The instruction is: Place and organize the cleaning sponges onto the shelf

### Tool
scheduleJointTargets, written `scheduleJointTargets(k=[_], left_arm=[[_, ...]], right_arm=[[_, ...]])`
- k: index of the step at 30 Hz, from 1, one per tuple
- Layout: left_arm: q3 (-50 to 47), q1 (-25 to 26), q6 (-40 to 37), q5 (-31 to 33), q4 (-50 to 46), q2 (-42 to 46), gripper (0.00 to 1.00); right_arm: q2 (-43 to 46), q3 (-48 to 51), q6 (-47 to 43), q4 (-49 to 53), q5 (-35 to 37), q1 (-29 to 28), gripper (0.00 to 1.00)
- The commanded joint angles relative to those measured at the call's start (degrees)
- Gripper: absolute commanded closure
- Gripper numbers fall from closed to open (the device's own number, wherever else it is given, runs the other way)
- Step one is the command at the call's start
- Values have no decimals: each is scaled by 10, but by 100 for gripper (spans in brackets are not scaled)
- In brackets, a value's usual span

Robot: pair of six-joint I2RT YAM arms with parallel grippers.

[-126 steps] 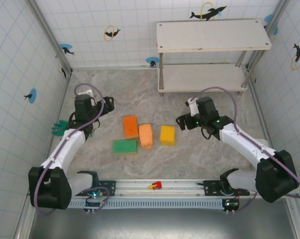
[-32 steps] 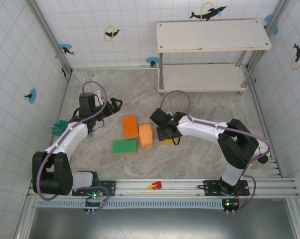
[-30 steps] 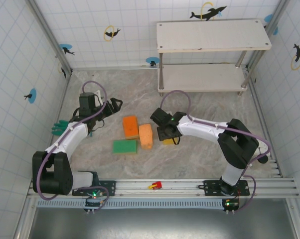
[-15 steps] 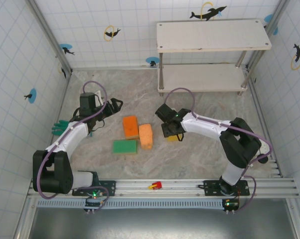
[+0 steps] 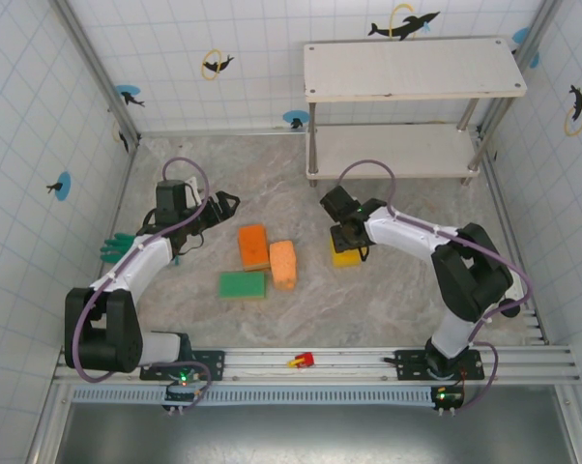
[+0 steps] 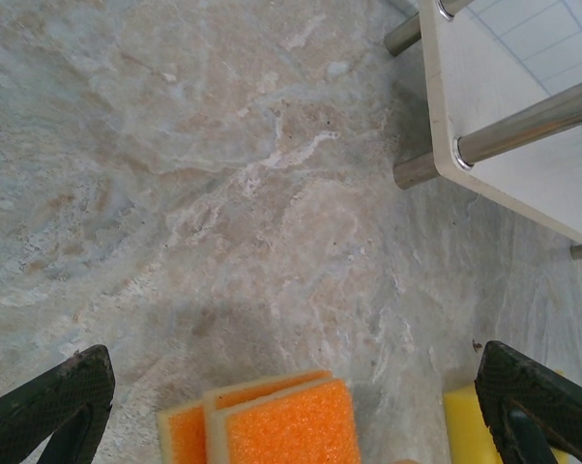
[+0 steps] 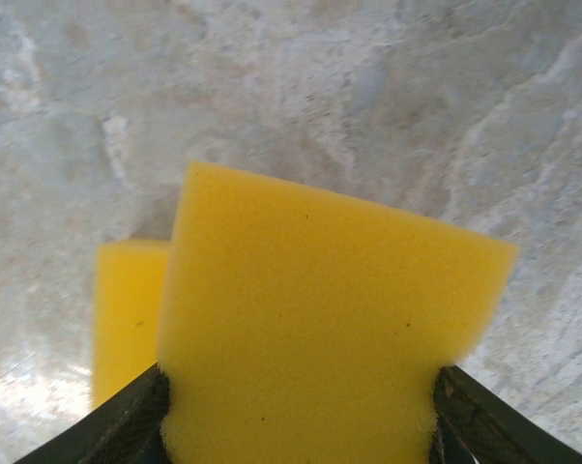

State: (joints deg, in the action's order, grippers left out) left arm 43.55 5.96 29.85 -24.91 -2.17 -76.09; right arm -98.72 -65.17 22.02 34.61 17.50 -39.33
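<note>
Right gripper (image 5: 347, 237) in top view sits right of centre on the table (image 5: 388, 300), jaws closed on yellow sponge (image 5: 345, 257); cannot tell whether the sponge is off the surface. Left gripper (image 5: 223, 203) at left, jaws apart, pointing towards the orange sponge (image 5: 252, 246). Pale orange sponge (image 5: 283, 264) lies just beside the orange one, green sponge (image 5: 243, 284) touching its near-left corner. Shelf (image 5: 412, 68) stands at the far right, both boards bare, well apart from all sponges. Green glove (image 5: 115, 247) at the left wall; small red object (image 5: 303, 360) on the front rail. Left wrist view: left gripper (image 6: 291, 396) spread wide over marbled table (image 6: 223, 193), fingertips (image 6: 49, 396) at the lower corners; orange sponge (image 6: 281, 425) at bottom edge between them, yellow sponge (image 6: 465, 425) at lower right, shelf (image 6: 504, 116) board and legs at upper right. Right wrist view: right gripper (image 7: 301, 416) clamps the yellow sponge (image 7: 320, 329) by both sides, fingers (image 7: 117, 430) pressed against it; a second yellow slab (image 7: 127, 319) shows behind its left edge, cannot tell if separate
</note>
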Motion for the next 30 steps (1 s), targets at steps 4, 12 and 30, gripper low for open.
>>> scheduleJointTargets(k=[4,12,30], left_arm=[[12,2,-5,-7,0,1,2],[13,2,-6,-11,1,0,2],[-5,2,-16,-9,-2,17,2]], right_arm=[[7,-14,-39,-2,0,19,37],[49,-14,-91,-29,-33,54,37],[65,-36,-146,-44,-86,205,36]])
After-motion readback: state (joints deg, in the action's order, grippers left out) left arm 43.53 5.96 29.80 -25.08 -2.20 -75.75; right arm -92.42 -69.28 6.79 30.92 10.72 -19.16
